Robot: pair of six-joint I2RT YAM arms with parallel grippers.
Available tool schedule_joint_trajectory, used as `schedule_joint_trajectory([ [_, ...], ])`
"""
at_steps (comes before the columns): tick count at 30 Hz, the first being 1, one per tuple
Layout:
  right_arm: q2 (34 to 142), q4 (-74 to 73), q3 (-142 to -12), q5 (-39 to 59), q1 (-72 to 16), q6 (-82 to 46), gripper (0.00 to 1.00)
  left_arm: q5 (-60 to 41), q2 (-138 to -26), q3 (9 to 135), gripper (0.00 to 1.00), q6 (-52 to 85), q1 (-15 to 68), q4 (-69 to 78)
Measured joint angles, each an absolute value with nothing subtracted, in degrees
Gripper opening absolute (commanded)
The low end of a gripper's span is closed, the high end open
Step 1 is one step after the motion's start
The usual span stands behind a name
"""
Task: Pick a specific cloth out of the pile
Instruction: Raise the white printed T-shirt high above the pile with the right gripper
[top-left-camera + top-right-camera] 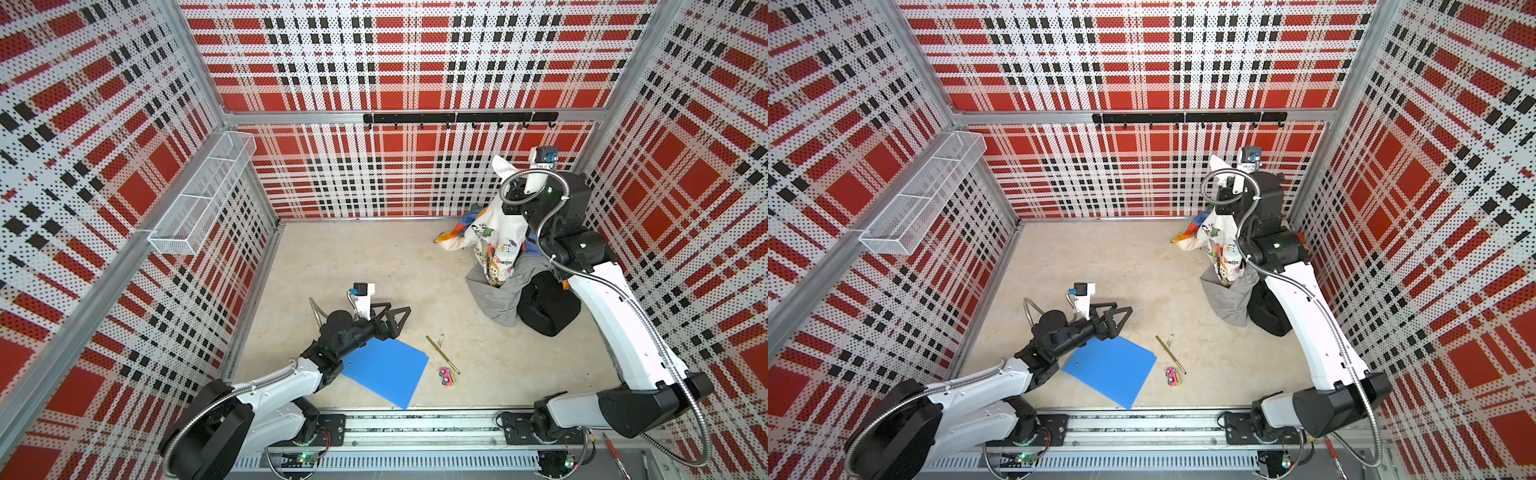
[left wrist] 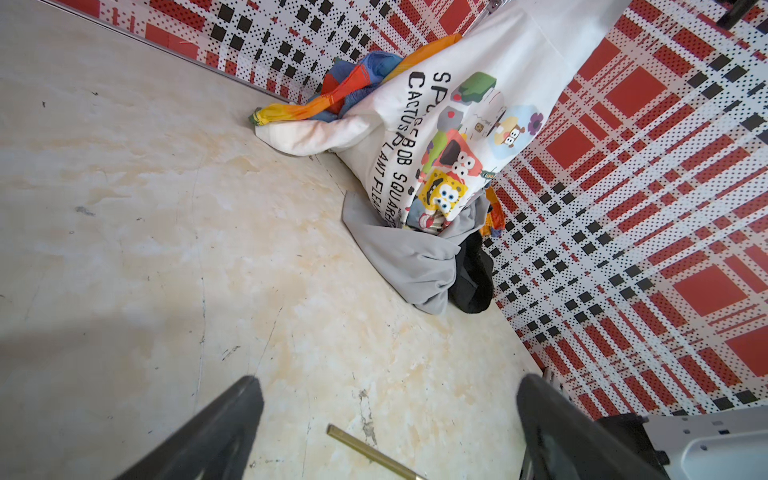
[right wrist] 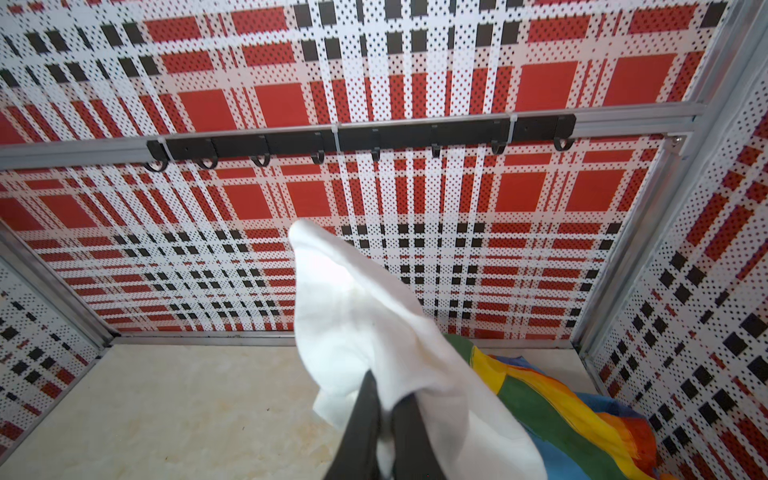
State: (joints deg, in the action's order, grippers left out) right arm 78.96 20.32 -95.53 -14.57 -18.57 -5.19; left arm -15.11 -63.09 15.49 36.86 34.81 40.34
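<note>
The right claw [image 3: 388,390] is clenched on a plain corner of the white cloth [image 3: 357,316], whose tip stands up past the closed fingers. It holds this corner high above the far right corner of the surface [image 1: 374,270]. From there the white cloth [image 1: 496,241] hangs down in a long drape, with its cartoon print and black block letters facing the middle of the surface. Its lower end reaches down into the pile [image 1: 519,291], which sits against the right edge near that far corner.

In the left wrist view the bottom of the white cloth [image 2: 440,124] touches the grey cloth [image 2: 407,257], and a black cloth [image 2: 473,274] lies just beside the grey one. A rainbow-striped cloth [image 2: 332,91] sits behind the drape, towards the far edge, and a white fold rests on the surface below it.

The left claw [image 1: 399,308] is released, its fingers spread wide and empty. It hovers left of the middle of the surface, well apart from the pile. Just beside it, towards the front edge, lies a blue folder [image 1: 386,370]. A thin brass rod [image 1: 442,355] and a small pink toy [image 1: 446,376] lie to the right of the folder.
</note>
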Motion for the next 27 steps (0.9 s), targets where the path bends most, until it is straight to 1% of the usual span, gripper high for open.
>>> schedule_joint_trajectory([
  [14,71.9,3.5,-94.0,-10.7,-18.6,-4.5,0.0,-15.2,-61.2,13.9,0.99,37.5,34.8,40.6],
  [16,71.7,2.7,-94.0,-12.6,-18.6,-4.5,0.0,-15.2,-61.0,13.9,0.99,37.5,34.8,40.6],
  [22,72.5,4.4,-95.4,-25.1,-18.6,-3.9,0.0,-15.1,-60.2,13.2,0.99,37.5,34.8,40.6],
  [27,72.5,4.4,-96.1,-29.3,-18.5,-3.4,0.0,-15.0,-60.0,13.0,0.99,37.5,34.8,40.6],
])
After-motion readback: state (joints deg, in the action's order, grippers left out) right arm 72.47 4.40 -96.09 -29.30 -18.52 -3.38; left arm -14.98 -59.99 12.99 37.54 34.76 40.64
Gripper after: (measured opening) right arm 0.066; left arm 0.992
